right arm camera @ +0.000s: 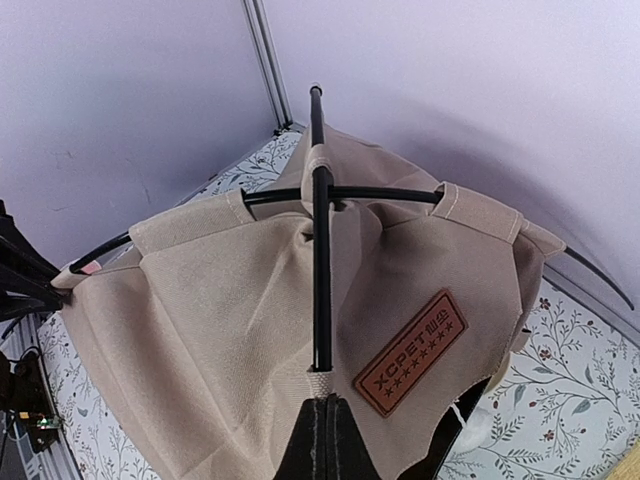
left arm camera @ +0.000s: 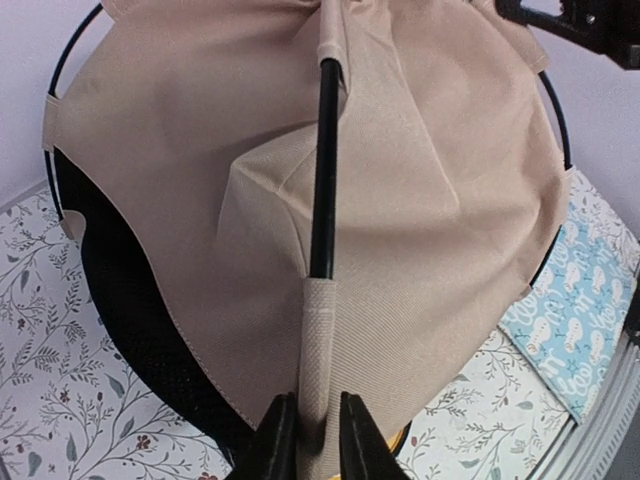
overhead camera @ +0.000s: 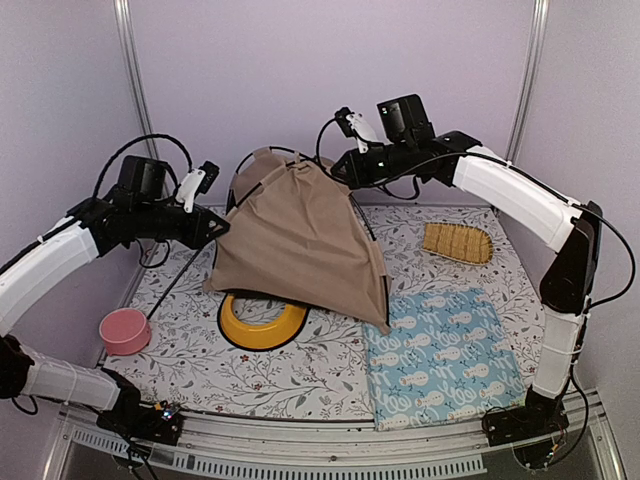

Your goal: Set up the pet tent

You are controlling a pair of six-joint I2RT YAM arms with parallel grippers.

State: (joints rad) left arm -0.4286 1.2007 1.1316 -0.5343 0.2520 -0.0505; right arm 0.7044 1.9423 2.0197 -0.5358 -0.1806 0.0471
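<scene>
The beige pet tent (overhead camera: 300,235) is held up over the floral mat, its black poles bowed. My left gripper (overhead camera: 222,226) is shut on a pole sleeve at the tent's left corner; the left wrist view shows the fingers (left arm camera: 275,440) pinching the beige sleeve (left arm camera: 318,345) with the black pole (left arm camera: 324,170) running up from it. My right gripper (overhead camera: 340,168) is shut on a pole end at the tent's back right; in the right wrist view the closed fingers (right arm camera: 325,440) clamp the sleeve end below the pole (right arm camera: 320,260), beside the brown label (right arm camera: 410,352). Black lining (left arm camera: 130,330) shows underneath.
A yellow oval bowl tray (overhead camera: 262,322) lies partly under the tent's front edge. A pink bowl (overhead camera: 125,330) sits front left. A light blue patterned mat (overhead camera: 445,355) lies front right. A woven yellow pad (overhead camera: 457,242) is at the back right. Metal frame posts stand behind.
</scene>
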